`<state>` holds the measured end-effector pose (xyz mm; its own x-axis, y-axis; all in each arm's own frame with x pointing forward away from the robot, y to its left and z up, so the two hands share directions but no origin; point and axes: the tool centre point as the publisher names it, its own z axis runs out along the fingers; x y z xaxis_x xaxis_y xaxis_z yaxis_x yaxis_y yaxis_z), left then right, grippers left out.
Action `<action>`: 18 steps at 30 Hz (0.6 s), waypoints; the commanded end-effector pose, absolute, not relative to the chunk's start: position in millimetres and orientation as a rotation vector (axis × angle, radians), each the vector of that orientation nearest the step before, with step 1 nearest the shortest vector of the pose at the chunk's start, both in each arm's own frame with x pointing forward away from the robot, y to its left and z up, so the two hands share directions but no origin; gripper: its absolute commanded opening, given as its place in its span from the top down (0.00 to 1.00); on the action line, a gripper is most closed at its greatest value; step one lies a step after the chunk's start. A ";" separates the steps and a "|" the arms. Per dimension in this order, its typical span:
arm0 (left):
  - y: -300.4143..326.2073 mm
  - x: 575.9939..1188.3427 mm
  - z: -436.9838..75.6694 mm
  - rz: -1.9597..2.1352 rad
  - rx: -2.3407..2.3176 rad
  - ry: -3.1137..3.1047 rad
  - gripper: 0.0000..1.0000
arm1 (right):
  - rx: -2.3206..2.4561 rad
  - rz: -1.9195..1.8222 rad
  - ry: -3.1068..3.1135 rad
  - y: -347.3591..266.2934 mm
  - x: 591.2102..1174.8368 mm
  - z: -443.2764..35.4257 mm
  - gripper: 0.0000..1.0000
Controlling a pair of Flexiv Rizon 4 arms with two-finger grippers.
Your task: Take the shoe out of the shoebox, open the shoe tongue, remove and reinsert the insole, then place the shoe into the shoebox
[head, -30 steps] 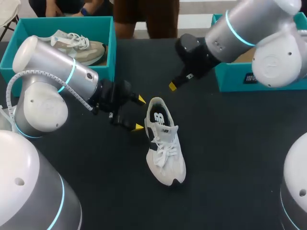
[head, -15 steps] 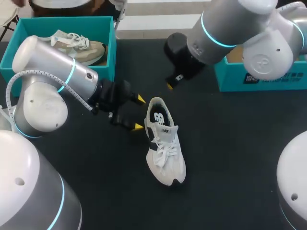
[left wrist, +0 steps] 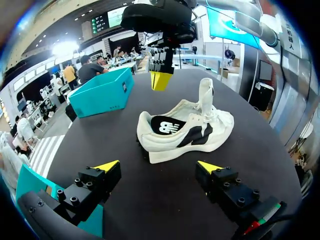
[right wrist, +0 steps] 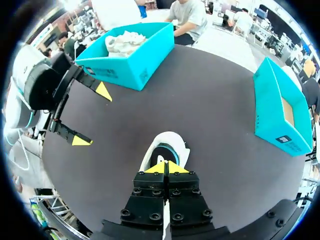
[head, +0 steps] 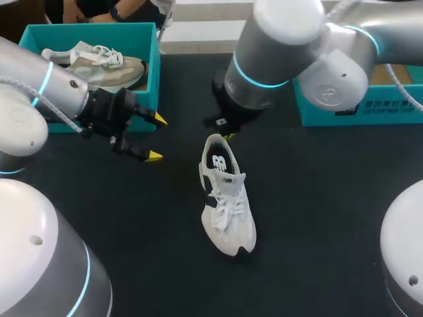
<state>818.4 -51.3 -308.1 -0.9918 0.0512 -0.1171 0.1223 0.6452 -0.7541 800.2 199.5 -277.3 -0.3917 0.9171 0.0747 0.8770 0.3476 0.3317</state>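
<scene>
A white shoe (head: 225, 195) with a black logo lies on the dark table, heel toward the far side and laces up. My right gripper (head: 227, 137) hangs shut just over the heel, holding nothing. In the right wrist view its tips (right wrist: 165, 167) meet above the shoe's heel opening (right wrist: 161, 148). My left gripper (head: 155, 137) stands open well to the left of the shoe, empty. In the left wrist view the shoe (left wrist: 185, 130) lies ahead of the left gripper (left wrist: 159, 166), beyond its spread fingers, with the right gripper (left wrist: 160, 80) above the heel.
A teal shoebox (head: 153, 72) at the far left holds a beige shoe (head: 99, 63). A second teal shoebox (head: 357, 105) with a bare cardboard floor stands at the far right. Both boxes also show in the right wrist view: the filled box (right wrist: 145, 65), the bare box (right wrist: 280, 107).
My left gripper has drawn back to the left, away from the shoe, staying open. My right arm has swung left and brought its shut gripper down to the shoe's heel.
</scene>
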 end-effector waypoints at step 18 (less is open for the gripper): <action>-22.7 818.7 -232.6 -1.259 0.220 2.822 0.00 | 1.827 0.270 2.373 208.7 767.9 -348.3 1.00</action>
